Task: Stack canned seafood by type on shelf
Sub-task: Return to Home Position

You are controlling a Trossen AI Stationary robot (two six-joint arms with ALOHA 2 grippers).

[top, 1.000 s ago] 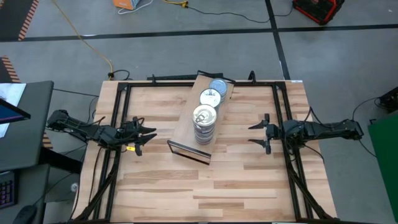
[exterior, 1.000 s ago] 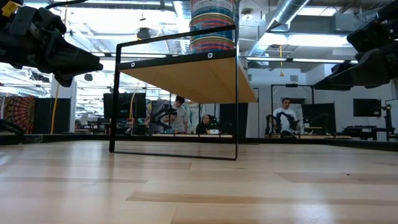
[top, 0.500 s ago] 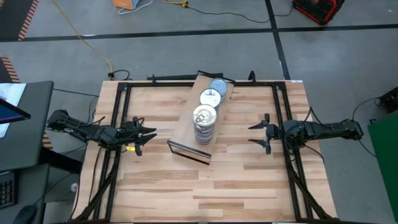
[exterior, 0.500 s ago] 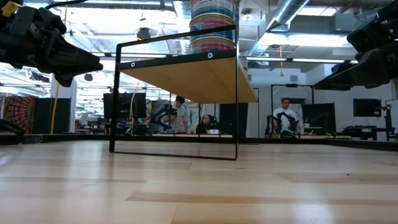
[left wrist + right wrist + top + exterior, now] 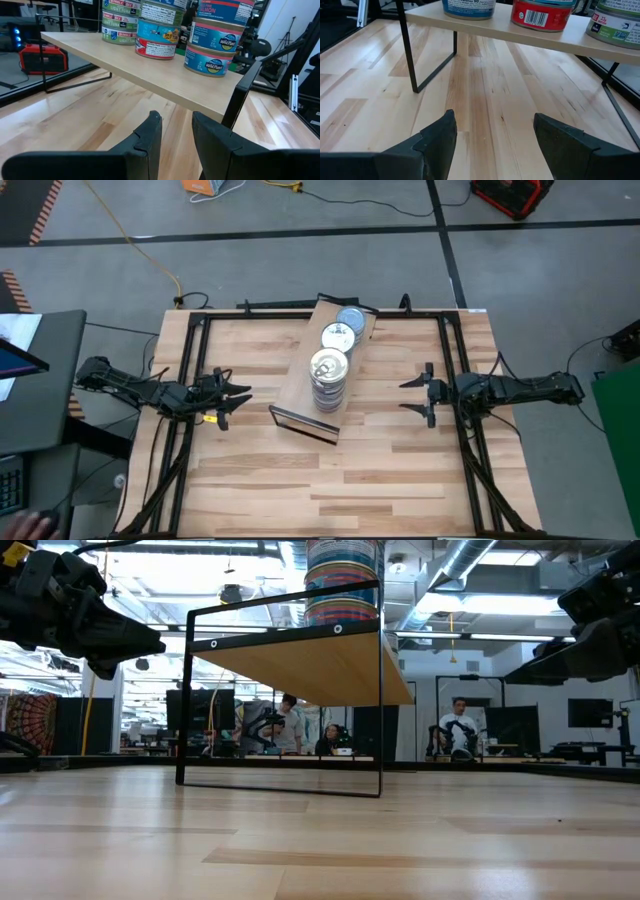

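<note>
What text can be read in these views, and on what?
"BUMBLE BEE", "LIGHT TUNA": green cans, left wrist view.
"Wild Planet": blue cans, same view.
Middle stack labels, and the red can barcode digits in the right wrist view: too blurred to read.

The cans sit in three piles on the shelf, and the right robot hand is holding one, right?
Not quite. The cans do sit in three piles on the shelf, but the right gripper holds nothing: the right wrist view shows it open and empty, away from the shelf.
</note>
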